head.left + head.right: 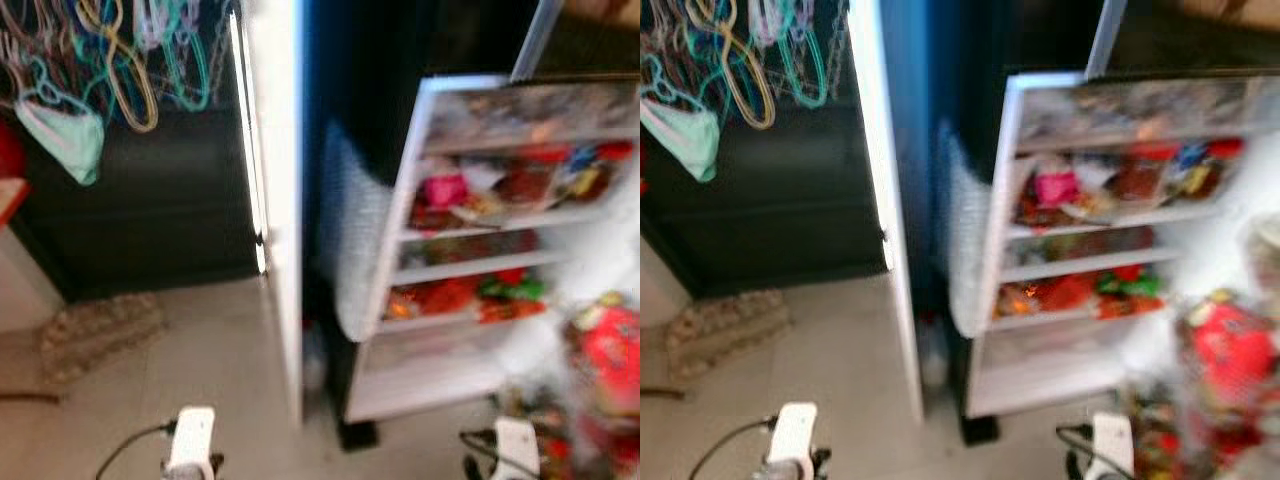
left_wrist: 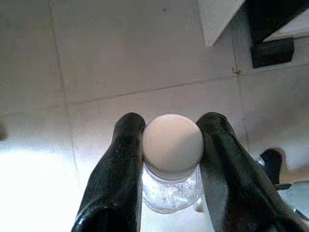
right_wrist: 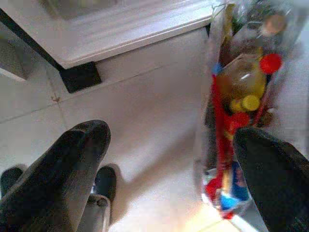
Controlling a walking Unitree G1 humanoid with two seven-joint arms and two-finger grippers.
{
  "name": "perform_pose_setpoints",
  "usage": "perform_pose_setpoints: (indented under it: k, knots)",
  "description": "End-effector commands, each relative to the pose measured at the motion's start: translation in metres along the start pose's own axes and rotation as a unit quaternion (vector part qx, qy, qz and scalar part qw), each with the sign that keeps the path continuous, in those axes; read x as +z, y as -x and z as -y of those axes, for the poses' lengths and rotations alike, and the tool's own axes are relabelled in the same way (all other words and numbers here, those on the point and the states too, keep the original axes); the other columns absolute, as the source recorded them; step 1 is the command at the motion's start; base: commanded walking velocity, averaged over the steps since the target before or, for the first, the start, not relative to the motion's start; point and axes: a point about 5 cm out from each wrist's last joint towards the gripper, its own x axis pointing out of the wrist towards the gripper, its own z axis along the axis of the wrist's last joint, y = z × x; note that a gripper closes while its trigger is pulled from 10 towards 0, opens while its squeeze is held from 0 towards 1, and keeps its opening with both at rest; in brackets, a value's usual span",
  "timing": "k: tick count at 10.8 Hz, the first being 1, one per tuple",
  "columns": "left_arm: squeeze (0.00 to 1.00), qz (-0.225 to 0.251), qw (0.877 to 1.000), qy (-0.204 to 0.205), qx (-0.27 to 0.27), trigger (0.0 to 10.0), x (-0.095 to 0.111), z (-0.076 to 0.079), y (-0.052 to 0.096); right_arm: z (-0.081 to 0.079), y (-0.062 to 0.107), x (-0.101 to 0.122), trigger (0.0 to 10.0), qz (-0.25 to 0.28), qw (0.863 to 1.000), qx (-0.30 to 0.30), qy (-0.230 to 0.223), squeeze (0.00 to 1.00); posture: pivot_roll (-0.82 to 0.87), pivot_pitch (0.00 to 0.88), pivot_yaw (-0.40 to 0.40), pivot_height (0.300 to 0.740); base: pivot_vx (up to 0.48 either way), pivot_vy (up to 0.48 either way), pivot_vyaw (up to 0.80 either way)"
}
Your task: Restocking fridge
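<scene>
We face the open fridge (image 1: 470,250) on the right of the scene, its inside shelves already crowded with red, green and pink packets; the head views are blurred, so labels cannot be read. Left of it stands a dark cabinet (image 1: 150,200) with a tangle of coloured hangers (image 1: 120,60) above it, far from us. At the near right are the open fridge door's clear shelves of supplies (image 3: 241,96) — bottles with red and yellow caps, one of amber liquid, plus bright packets.

Our left hand (image 2: 171,159) is closed on a clear plastic bottle (image 2: 171,191) with a white screw cap (image 2: 173,142), held low over the tiled floor (image 2: 120,58), near the foot of the fridge. The fingers (image 2: 118,164) press either side just at the cap and neck. We judge this the right place to hold: the neck and cap are stiff, while the thin clear body below would likely dent and slip under a squeeze. If it is full, as the glinting contents suggest, it will hang heavy from the neck — so it should stay upright and be moved without swinging.

Our right hand (image 3: 174,159) holds nothing, its fingers spread wide above the floor beside the door shelves.
</scene>
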Motion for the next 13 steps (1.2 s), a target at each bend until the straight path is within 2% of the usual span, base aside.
perform_pose_setpoints:
  k: [1,7,8,13]
  knots:
    - [0.00,-0.008,1.000,-0.004,0.005,10.0,-0.0045,-0.0032,0.0005,-0.0034,-0.0004,0.0014,10.0,0.000,1.000,0.006,0.003,0.00,0.11,0.000,-0.053,0.740,0.000,-0.334,0.00]
    - [0.00,-0.009,1.000,0.004,0.002,10.0,-0.0050,-0.0033,0.0005,-0.0023,-0.0005,0.0016,10.0,-0.004,1.000,-0.003,0.022,0.00,0.12,0.003,-0.051,0.740,0.000,0.000,0.00]
    - [0.00,-0.009,1.000,0.004,0.002,10.0,-0.0051,-0.0033,0.0005,0.0000,-0.0005,0.0015,10.0,-0.010,0.999,-0.021,0.040,0.00,0.12,0.003,-0.051,0.740,0.000,0.000,0.00]
    - [0.00,-0.011,1.000,0.002,-0.001,10.0,-0.0057,-0.0040,0.0006,0.0049,0.0001,-0.0025,10.0,-0.041,0.994,-0.078,0.062,0.00,0.11,0.000,-0.047,0.740,0.000,0.000,0.00]
